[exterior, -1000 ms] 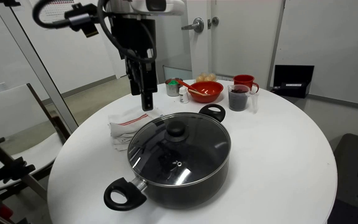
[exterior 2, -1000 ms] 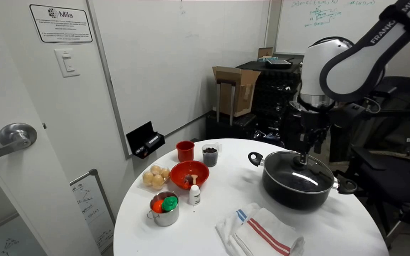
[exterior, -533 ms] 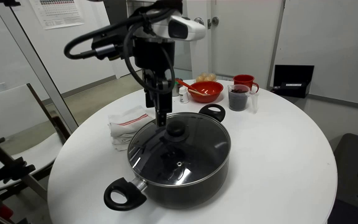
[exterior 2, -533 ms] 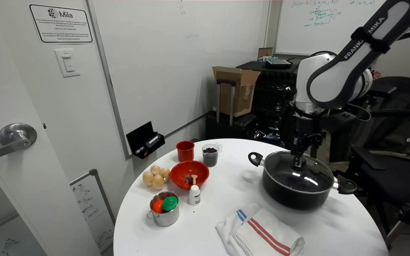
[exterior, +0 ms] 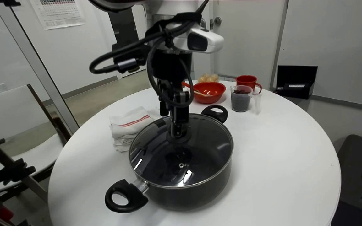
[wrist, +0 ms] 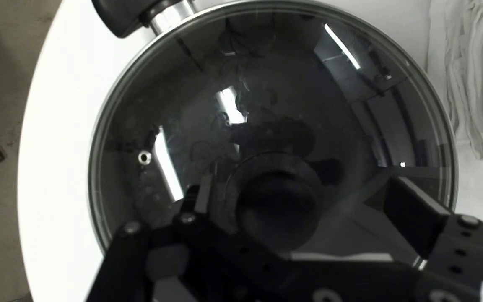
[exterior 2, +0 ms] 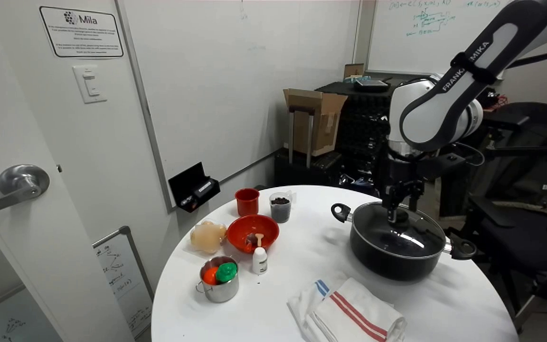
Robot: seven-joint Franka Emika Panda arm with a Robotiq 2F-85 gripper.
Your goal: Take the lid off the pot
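The black pot (exterior: 196,198) stands on the round white table and shows in both exterior views (exterior 2: 392,267). Its clear glass lid (exterior: 206,157) with a metal rim sits flat on it and fills most of the wrist view (wrist: 183,105). The lid's dark round knob (wrist: 279,209) is at the lid's centre. My gripper (wrist: 300,184) is open, its fingers on either side of the knob. The knob lies closer to the left finger in the wrist view; the right finger stands well apart from it. In an exterior view the gripper (exterior: 170,125) partly hides the knob.
A folded towel (exterior 2: 354,313) lies beside the pot. Farther off stand a red bowl (exterior 2: 253,232), a red mug (exterior 2: 247,202), a measuring cup (exterior 2: 280,209), a white bottle (exterior 2: 259,260), a small metal pot (exterior 2: 221,289) and eggs (exterior 2: 207,237). Two loop handles (exterior: 127,196) stick out from the pot.
My gripper has come down and across from above the towel side of the pot to the lid's knob. The pot and lid have not moved.
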